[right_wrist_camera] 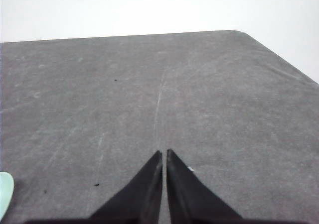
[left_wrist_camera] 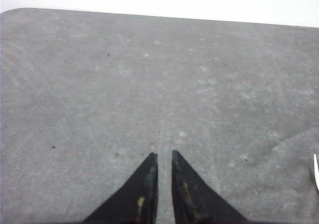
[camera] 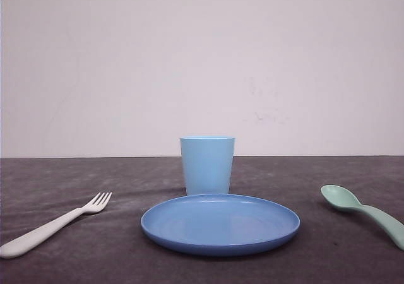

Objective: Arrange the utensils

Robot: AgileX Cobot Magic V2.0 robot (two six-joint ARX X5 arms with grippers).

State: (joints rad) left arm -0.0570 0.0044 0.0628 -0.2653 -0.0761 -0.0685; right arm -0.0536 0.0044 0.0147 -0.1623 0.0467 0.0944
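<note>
Altogether 4 items sit on the dark grey table (camera: 76, 259): 1 fork (camera: 53, 226), 1 spoon (camera: 363, 213), 1 plate (camera: 220, 223) and 1 cup (camera: 207, 165). From the front, the white fork lies on the left side of the table, its 4 tines pointing toward the plate and its handle running out toward the near left corner. The mint-green spoon lies on the right side, oval bowl turned toward the plate, handle angling off toward the near right edge. Between these 2 utensils sits the round blue plate, well apart from each. The light blue cup stands upright just behind the plate.

Each of the 2 wrist cameras looks down on 1 gripper. The left gripper (left_wrist_camera: 164, 157) hangs over bare grey surface, its 2 black fingers nearly together with a thin slit between the tips and nothing held; a sliver of the fork shows at the frame's edge. The right gripper (right_wrist_camera: 164, 154) has its 2 fingers close together too, empty, with the spoon's pale green edge at the frame's corner.
</note>
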